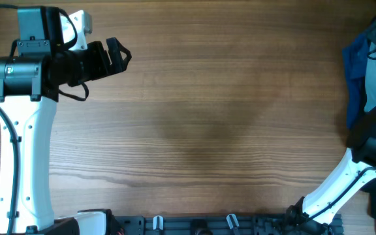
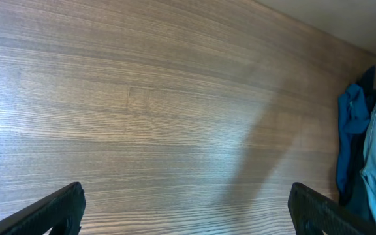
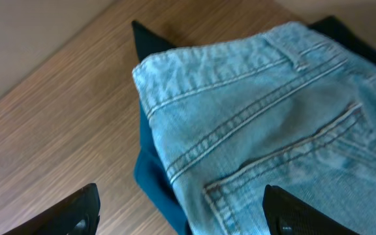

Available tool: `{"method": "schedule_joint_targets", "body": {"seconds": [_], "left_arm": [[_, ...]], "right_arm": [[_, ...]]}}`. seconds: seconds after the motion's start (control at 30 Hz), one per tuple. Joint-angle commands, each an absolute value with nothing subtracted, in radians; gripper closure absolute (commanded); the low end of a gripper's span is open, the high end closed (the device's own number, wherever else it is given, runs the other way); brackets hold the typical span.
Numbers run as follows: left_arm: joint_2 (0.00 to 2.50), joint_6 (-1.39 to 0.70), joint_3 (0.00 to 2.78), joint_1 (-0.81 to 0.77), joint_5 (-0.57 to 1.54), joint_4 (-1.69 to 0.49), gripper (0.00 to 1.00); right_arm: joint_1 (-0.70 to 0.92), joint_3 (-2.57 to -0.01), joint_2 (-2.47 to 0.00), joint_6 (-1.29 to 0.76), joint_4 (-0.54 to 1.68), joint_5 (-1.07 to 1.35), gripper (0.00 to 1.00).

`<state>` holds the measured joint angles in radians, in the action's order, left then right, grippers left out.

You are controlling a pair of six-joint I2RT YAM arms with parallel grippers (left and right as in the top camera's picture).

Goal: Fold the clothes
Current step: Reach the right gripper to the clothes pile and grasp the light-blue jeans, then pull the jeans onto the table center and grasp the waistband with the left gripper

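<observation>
Hovering right gripper (image 3: 181,194), jaws spread, above denim shorts (image 3: 253,117) for pickup; left gripper (image 2: 185,196), likewise spread and empty, sits well apart.

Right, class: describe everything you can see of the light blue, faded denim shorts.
The light blue, faded denim shorts lie back side up near the right end of the wooden table, resting on a dark blue cloth that peeks out beneath. Visible are the waistband with a belt loop, double-stitched seams and a stitched back pocket. The fabric looks worn and slightly wrinkled.
</observation>
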<state>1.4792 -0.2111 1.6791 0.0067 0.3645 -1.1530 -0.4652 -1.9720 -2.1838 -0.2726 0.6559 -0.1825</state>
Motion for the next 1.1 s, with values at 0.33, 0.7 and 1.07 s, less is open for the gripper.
{"method": "schedule_joint_targets", "body": {"seconds": [0.33,0.7,1.07], "left_arm": [[1.475,-0.192,1.702,0.002,0.381,-1.161,0.00],[1.438,-0.187,1.720,0.036,0.320,-1.192,0.15],[1.145,-0.158,1.813,0.223,0.292,-1.248,0.05]], "right_arm": [[-0.459,-1.990,-2.195,-0.287,0.632,-0.272,0.91],[-0.334,-1.990,-1.836,-0.180,0.733,0.185,0.96],[0.305,-1.938,-1.881,-0.131,0.902,0.255,0.96]]}}
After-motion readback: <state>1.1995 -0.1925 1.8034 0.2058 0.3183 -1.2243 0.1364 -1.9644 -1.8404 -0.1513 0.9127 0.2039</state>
